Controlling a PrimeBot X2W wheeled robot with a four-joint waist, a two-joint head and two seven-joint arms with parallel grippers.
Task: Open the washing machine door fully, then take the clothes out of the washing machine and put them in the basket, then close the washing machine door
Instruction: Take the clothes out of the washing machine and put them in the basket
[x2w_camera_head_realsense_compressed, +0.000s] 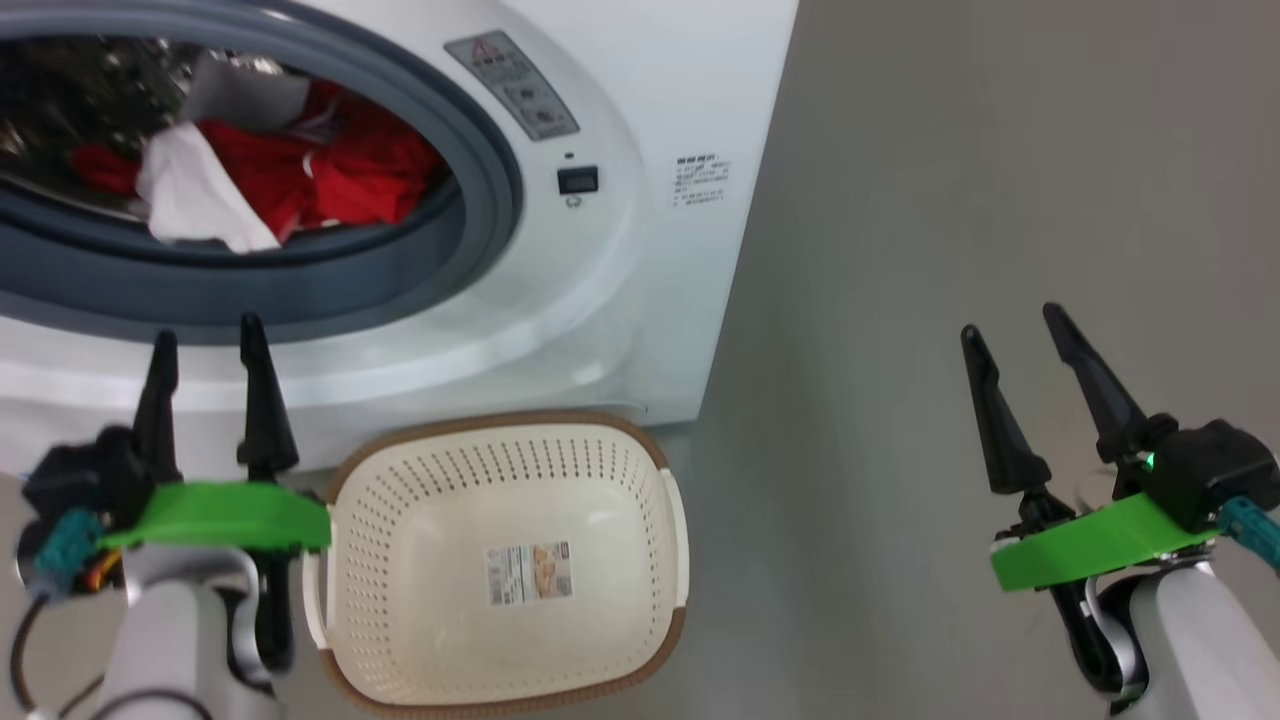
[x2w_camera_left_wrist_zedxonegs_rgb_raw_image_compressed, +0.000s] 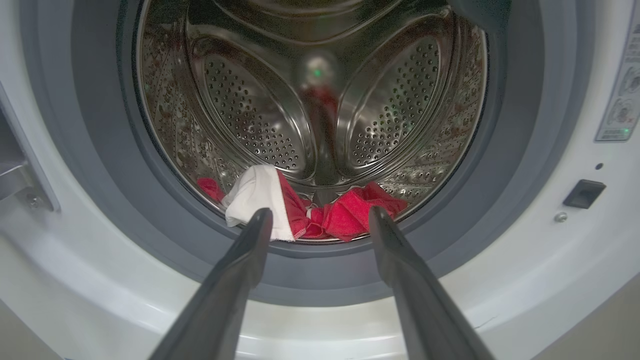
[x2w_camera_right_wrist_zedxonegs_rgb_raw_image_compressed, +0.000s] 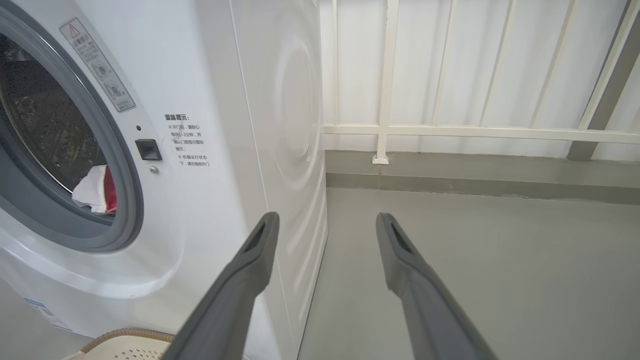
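The white washing machine (x2w_camera_head_realsense_compressed: 640, 90) stands with its mouth uncovered; its door is out of view. Red and white clothes (x2w_camera_head_realsense_compressed: 270, 180) lie at the bottom of the steel drum (x2w_camera_left_wrist_zedxonegs_rgb_raw_image_compressed: 310, 90), behind the grey rubber ring (x2w_camera_head_realsense_compressed: 480, 190). My left gripper (x2w_camera_head_realsense_compressed: 205, 340) is open in front of the machine's lower rim, pointing at the clothes (x2w_camera_left_wrist_zedxonegs_rgb_raw_image_compressed: 300, 210) without touching them. The cream basket (x2w_camera_head_realsense_compressed: 500, 570) sits on the floor below the opening, with nothing in it but a sticker. My right gripper (x2w_camera_head_realsense_compressed: 1015, 330) hangs open over bare floor, right of the machine (x2w_camera_right_wrist_zedxonegs_rgb_raw_image_compressed: 225, 150).
Grey floor (x2w_camera_head_realsense_compressed: 950, 250) stretches to the right of the machine. A white railing (x2w_camera_right_wrist_zedxonegs_rgb_raw_image_compressed: 450, 132) and a low grey kerb run along the far wall. A door latch slot (x2w_camera_head_realsense_compressed: 577, 180) sits on the machine's front, right of the opening.
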